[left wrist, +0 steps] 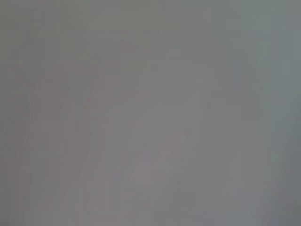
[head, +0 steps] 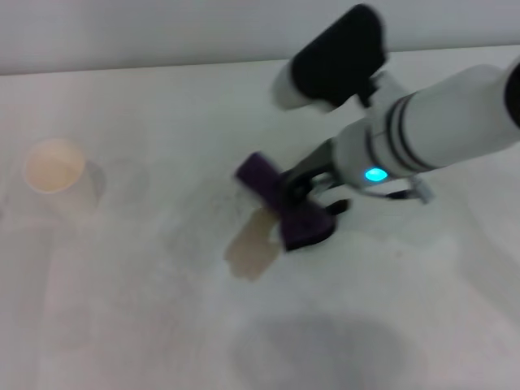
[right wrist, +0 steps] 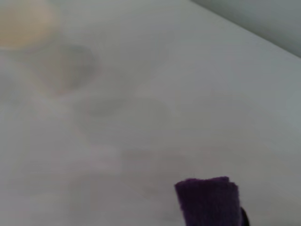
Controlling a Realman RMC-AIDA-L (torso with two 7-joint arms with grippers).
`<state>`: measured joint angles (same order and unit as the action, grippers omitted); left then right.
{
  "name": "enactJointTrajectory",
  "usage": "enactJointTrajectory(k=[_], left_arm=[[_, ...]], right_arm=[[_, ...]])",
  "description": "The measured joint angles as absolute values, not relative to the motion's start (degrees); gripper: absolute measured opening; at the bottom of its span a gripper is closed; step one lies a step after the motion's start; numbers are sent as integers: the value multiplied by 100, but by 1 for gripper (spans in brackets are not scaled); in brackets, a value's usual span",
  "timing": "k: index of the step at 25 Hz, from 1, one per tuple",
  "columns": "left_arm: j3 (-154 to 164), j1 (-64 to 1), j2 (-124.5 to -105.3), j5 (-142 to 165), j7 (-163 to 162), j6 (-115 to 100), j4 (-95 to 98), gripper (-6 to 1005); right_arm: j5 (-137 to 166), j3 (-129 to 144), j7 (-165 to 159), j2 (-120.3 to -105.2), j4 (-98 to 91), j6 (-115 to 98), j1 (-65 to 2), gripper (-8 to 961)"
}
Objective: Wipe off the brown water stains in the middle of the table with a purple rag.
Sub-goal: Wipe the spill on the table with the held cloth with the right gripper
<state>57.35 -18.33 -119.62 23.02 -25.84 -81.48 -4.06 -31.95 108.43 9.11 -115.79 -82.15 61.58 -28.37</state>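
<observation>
We count one purple rag (head: 288, 207), one patch of brown water stains (head: 252, 248), one pale cup (head: 55, 172) and one working arm over the white bench (head: 146, 317). We can read no brand, label or writing on anything; the only marks on the arm are a small glowing cyan light and two dark bands near its wrist.

The right hand (head: 301, 195) reaches in from the robot's right and sits low over the middle of the bench. Its dark fingers are clamped around the rag, which sticks out on both sides of the grip: one end points up and away toward the far edge, and the other, bulkier end hangs below the hand and hovers above the bench. How wide the fingers stand we cannot judge beyond that they pinch the cloth.

The stains lie on the bench just beside the hand, on its left, with their near edge touching or slipping under the rag's lower end. The cup stands upright well apart from the hand, far to its left.

In the right wrist view the rag's end (right wrist: 209, 200) shows dark purple against the bench (right wrist: 197, 94), with the cup (right wrist: 26, 21) far beyond it.

The left hand is not in view; its wrist camera shows only a plain grey field.
</observation>
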Motion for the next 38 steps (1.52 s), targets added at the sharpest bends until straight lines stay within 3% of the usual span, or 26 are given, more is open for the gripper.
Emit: enactJointTrajectory(k=[20, 30, 38], left_arm=[[5722, -1988, -11948, 2269, -3095, -8187, -255, 876], [5721, -1959, -11935, 2183, -3106, -8160, -246, 876], [5714, -1971, -11936, 1924, -3082, -8149, -246, 877]], right_arm=[[-4330, 11162, 1785, -11547, -6328, 4511, -3120, 93], [-3342, 10404, 1722, -11556, -6319, 4394, -3104, 92], [-4634, 11428, 2154, -11589, -6363, 4512, -3392, 92]])
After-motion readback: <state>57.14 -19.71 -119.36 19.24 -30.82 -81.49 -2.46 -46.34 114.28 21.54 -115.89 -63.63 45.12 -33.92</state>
